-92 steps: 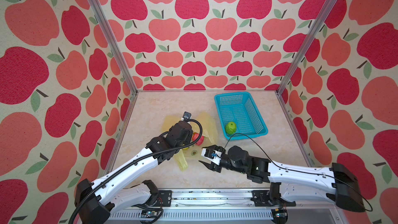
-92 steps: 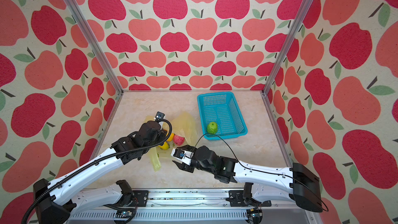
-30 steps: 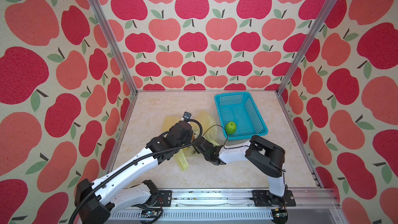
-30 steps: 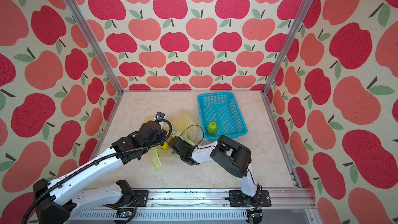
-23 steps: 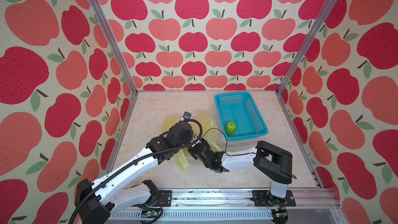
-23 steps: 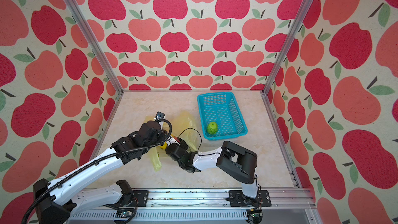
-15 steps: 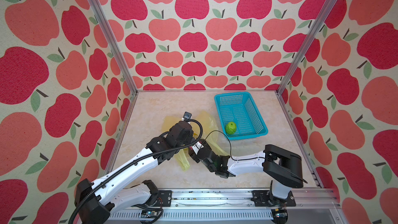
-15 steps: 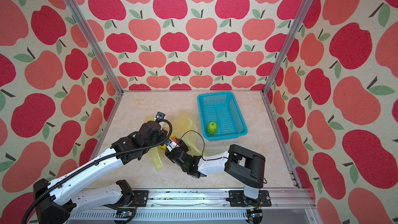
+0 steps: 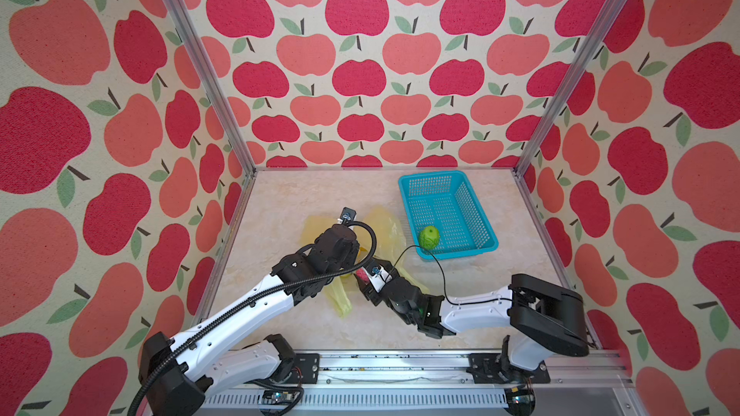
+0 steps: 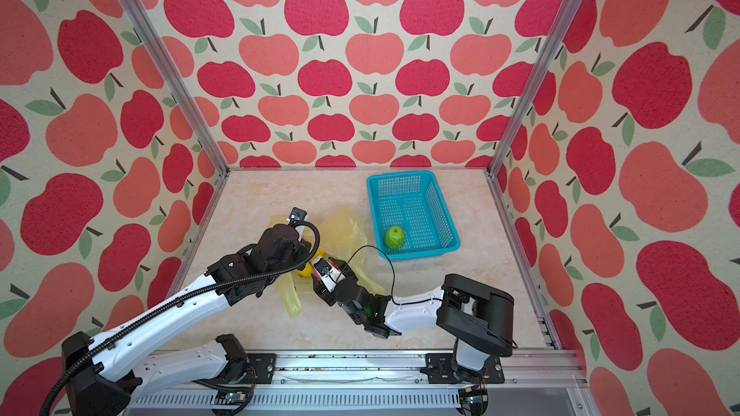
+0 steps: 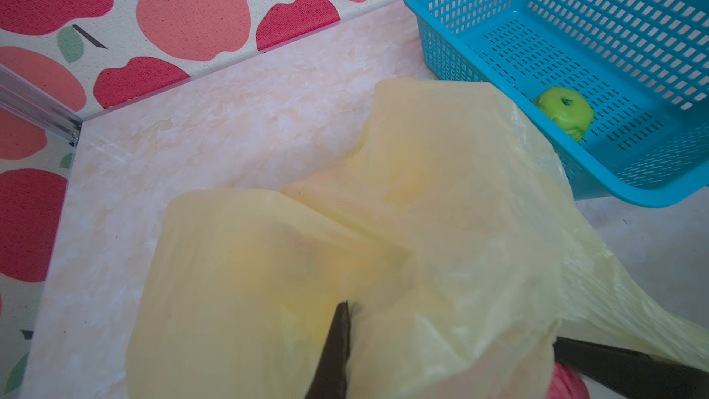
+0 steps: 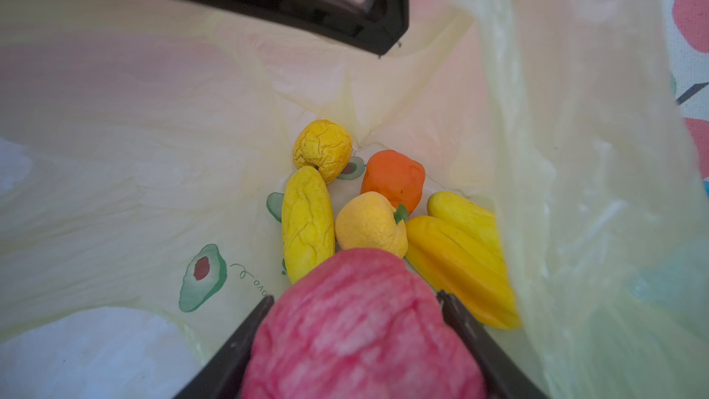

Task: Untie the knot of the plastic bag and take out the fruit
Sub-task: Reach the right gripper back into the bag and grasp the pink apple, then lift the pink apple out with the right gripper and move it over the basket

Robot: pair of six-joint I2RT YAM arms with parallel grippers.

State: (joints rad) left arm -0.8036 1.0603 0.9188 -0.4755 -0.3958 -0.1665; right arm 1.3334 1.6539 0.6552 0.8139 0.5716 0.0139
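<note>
The plastic bag (image 9: 386, 226) (image 10: 344, 230) lies crumpled at mid-table with its mouth open; the knot does not show in any view. My left gripper (image 11: 341, 324) is shut on a fold of the bag's film and holds it up. My right gripper (image 12: 353, 320) (image 9: 362, 274) sits inside the bag's mouth, shut on a bumpy pink fruit (image 12: 360, 324) (image 10: 318, 270). Deeper in the bag lie several fruit: a yellow elongated one (image 12: 307, 220), an orange round one (image 12: 393, 178) and a yellow-orange one (image 12: 368, 224). A green fruit (image 9: 429, 237) (image 11: 564, 113) rests in the basket.
A teal perforated basket (image 9: 476, 210) (image 10: 424, 252) (image 11: 441, 47) stands just right of the bag. Apple-printed walls with metal corner posts (image 9: 556, 82) close the table on three sides. The right arm's black cable (image 9: 436, 266) loops over the bag's near edge.
The right arm's elbow has swung out toward the front right, while its gripper stays at the bag's mouth with the pink fruit. The left arm has not moved.
</note>
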